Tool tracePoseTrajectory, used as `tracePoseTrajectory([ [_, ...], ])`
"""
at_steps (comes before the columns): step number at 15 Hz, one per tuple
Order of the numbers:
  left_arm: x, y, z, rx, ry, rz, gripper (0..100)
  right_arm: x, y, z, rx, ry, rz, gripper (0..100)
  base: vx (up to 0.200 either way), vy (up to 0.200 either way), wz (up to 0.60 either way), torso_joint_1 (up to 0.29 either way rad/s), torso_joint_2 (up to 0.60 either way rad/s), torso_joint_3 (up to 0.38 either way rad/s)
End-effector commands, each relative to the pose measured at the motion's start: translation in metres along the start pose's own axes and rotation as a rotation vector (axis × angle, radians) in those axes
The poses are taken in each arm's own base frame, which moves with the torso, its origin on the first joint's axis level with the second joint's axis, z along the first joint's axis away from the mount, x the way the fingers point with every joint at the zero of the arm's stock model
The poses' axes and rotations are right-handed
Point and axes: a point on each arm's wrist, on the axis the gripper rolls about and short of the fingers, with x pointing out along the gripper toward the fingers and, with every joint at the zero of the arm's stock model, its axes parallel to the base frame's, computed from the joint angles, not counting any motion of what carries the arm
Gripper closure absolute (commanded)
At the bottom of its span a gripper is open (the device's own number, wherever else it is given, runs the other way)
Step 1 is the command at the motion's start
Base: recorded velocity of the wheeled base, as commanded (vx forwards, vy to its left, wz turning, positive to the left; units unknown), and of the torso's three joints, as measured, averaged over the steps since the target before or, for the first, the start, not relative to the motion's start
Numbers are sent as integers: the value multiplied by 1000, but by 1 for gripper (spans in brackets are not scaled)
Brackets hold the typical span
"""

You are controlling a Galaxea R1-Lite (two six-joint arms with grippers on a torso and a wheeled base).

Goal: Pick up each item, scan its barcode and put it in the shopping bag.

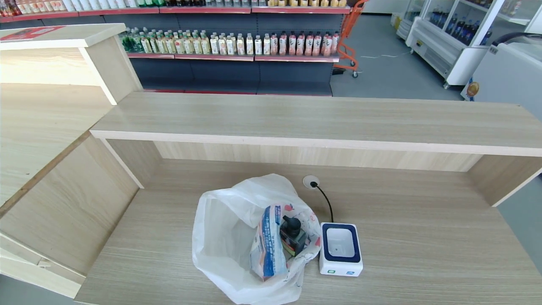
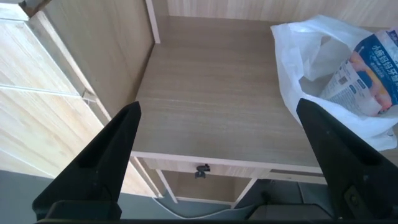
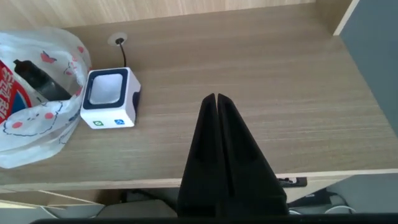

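While both arms hang over the near edge of the counter [image 1: 423, 254], I'm reading the shopping bag [image 1: 220, 237] as sitting on the lower desk surface, about midway along it, white plastic slumped and its mouth gaping upward. Inside it I can see a blue, white and orange packet [image 1: 267, 241] standing on end, and right against its side a dark bottle [image 1: 292, 237] with a black cap. Both are down within the bag's walls. The scanner [image 1: 341, 250], a white box with a navy rim around its window, stands just beside the bag on my right, window facing up. Its black cable [image 1: 326, 203] runs back to a grommet [image 1: 311, 182] in the desk. On the left wrist feed, the left gripper [image 2: 217, 158] is spread wide over the desk's near left corner, with the bag off to one side. On the right wrist feed, the right gripper [image 3: 215, 99] has its two fingers pressed flat against each other, above bare wood to the right of the scanner. Beyond the raised ledge [image 1: 317, 118], shelves [image 1: 228, 44] of drinks line the aisle.
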Motion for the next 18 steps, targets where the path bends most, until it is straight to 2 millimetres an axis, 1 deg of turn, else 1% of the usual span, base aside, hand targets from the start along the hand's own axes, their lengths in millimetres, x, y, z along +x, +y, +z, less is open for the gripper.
tracePoseTrajectory([
  [1,0,0,0,-1,-1,3,0,0,0,0,1,3,2,100,200,0,0,-7,-2,2],
  [2,0,0,0,-3,-1,3,0,0,0,0,2,3,2,100,200,0,0,7,2,-2],
  [18,0,0,0,-4,-1,3,0,0,0,0,-3,5,1,100,0,0,0,0,0,0],
])
